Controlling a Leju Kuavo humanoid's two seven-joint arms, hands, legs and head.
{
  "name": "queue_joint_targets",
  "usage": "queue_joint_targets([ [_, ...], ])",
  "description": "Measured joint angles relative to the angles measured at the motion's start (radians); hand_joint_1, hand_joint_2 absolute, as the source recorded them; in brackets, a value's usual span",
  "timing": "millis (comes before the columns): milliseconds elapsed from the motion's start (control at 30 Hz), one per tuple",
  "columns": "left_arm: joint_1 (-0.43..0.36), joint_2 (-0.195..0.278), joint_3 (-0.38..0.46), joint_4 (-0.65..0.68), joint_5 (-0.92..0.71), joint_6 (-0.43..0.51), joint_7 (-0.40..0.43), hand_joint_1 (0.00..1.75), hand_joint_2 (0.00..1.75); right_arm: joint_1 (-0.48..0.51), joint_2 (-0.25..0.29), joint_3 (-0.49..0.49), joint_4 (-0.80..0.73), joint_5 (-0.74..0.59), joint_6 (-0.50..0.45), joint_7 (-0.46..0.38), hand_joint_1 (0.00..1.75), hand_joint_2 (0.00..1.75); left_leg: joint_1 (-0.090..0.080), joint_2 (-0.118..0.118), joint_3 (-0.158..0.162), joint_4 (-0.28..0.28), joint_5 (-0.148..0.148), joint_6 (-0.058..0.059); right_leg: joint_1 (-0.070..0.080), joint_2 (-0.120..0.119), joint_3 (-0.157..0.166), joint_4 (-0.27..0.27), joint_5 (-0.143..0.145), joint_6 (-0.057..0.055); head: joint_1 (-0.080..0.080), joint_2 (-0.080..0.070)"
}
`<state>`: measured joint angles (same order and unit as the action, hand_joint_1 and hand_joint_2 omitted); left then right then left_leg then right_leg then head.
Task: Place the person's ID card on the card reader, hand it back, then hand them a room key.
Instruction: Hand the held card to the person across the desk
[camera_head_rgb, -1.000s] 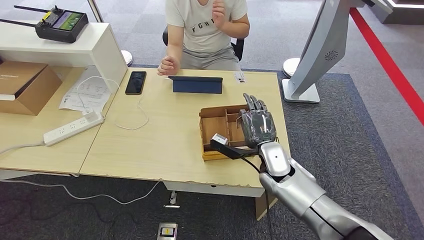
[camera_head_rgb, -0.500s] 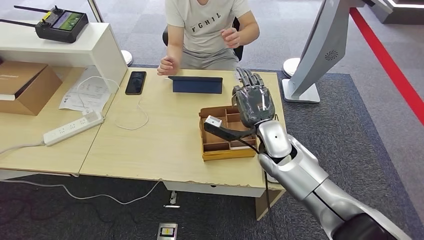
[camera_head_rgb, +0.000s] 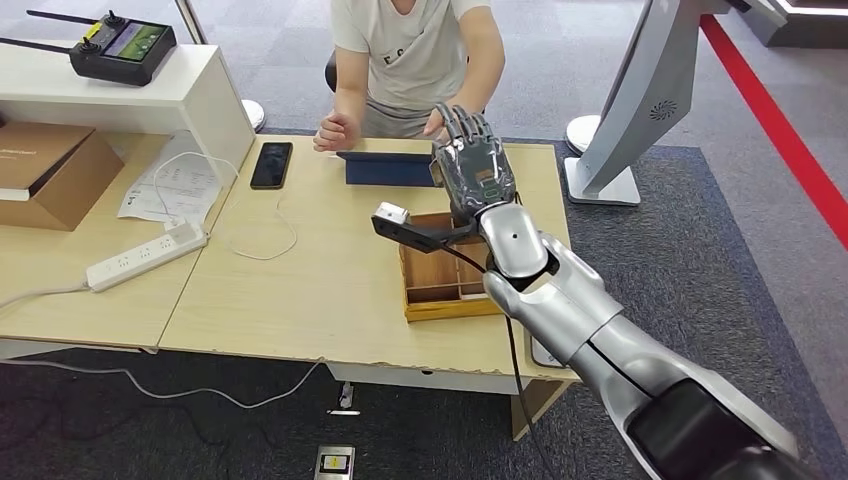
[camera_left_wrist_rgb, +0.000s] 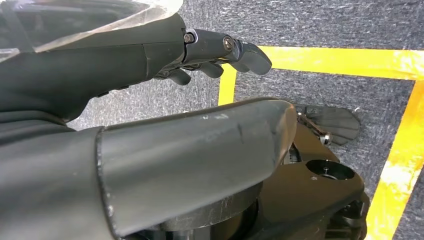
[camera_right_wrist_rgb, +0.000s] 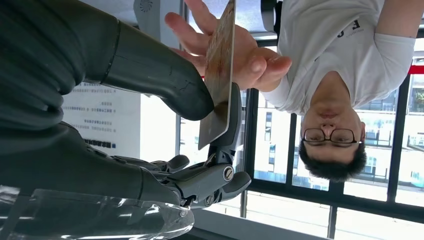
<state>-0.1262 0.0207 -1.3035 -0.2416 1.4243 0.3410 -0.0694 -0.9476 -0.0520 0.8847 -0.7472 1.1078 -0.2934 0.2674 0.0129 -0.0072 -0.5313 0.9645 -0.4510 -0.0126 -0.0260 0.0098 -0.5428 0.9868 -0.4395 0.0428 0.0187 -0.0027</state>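
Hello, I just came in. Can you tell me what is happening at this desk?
The robot's right hand is stretched over the desk toward a seated person, pinching a card between thumb and finger. The person's hand is reaching for the card's other end, so a handover is under way. The left hand hangs low over the floor.

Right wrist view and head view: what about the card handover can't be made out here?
- Card print: seen edge-on in the right wrist view, so ID or room key is unclear.
- Card in the head view: hidden behind the right hand.
- Person's hand: close to the card, contact unclear.
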Motion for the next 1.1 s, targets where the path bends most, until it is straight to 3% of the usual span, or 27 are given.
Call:
queue_joint_targets([
  [400, 0.000, 0.010, -0.010, 0.000, -0.016, 0.021, 0.080, 0.00, 0.00, -0.001, 0.038, 0.039, 0.095, -0.032, -0.006, 0.000, 1.75, 1.75, 0.000, 0.000, 0.000, 0.000, 0.000, 0.000, 0.000, 0.000, 0.000, 0.000, 0.000, 0.000, 0.000, 0.000],
  [800, 0.000, 0.015, -0.024, 0.000, -0.017, 0.010, 0.087, 0.00, 0.00, -0.001, 0.052, 0.063, 0.144, -0.037, -0.009, 0.002, 1.75, 1.75, 0.000, 0.000, 0.000, 0.000, 0.000, 0.000, 0.000, 0.000, 0.000, 0.000, 0.000, 0.000, 0.000, 0.000],
  [833, 0.000, 0.019, -0.024, 0.000, -0.017, -0.007, 0.090, 0.00, 0.00, -0.001, 0.054, 0.064, 0.147, -0.037, -0.010, 0.003, 1.44, 1.75, 0.000, 0.000, 0.000, 0.000, 0.000, 0.000, 0.000, 0.000, 0.000, 0.000, 0.000, 0.000, 0.000, 0.000],
  [867, 0.000, 0.026, -0.024, 0.000, -0.017, -0.030, 0.095, 0.00, 0.00, -0.001, 0.056, 0.065, 0.151, -0.039, -0.012, 0.005, 1.01, 1.75, 0.000, 0.000, 0.000, 0.000, 0.000, 0.000, 0.000, 0.000, 0.000, 0.000, 0.000, 0.000, 0.000, 0.000],
  [933, -0.001, 0.042, -0.025, -0.001, -0.018, -0.065, 0.110, 0.00, 0.00, -0.003, 0.062, 0.069, 0.158, -0.042, -0.020, 0.011, 0.14, 0.87, 0.000, 0.000, 0.000, 0.000, 0.000, 0.000, 0.000, 0.000, 0.000, 0.000, 0.000, 0.000, 0.000, 0.000],
  [967, -0.002, 0.051, -0.025, -0.001, -0.018, -0.073, 0.119, 0.00, 0.00, -0.005, 0.066, 0.071, 0.162, -0.040, -0.031, 0.016, 0.00, 0.44, 0.001, 0.000, 0.000, 0.000, 0.000, 0.000, 0.001, 0.000, 0.000, 0.000, 0.000, 0.000, 0.000, 0.000],
  [1000, -0.002, 0.058, -0.025, -0.001, -0.019, -0.074, 0.128, 0.00, 0.00, -0.008, 0.068, 0.074, 0.165, -0.037, -0.047, 0.021, 0.00, 0.00, 0.001, 0.000, 0.000, 0.000, 0.000, 0.000, 0.001, 0.000, 0.000, 0.000, 0.000, 0.000, 0.000, 0.000],
  [1100, -0.003, 0.077, -0.026, -0.002, -0.019, -0.062, 0.144, 0.00, 0.00, -0.022, 0.074, 0.085, 0.180, -0.033, -0.091, 0.028, 0.00, 0.00, 0.001, 0.000, 0.000, 0.000, 0.000, 0.000, 0.001, 0.000, 0.000, 0.000, 0.000, 0.000, 0.000, 0.000],
])
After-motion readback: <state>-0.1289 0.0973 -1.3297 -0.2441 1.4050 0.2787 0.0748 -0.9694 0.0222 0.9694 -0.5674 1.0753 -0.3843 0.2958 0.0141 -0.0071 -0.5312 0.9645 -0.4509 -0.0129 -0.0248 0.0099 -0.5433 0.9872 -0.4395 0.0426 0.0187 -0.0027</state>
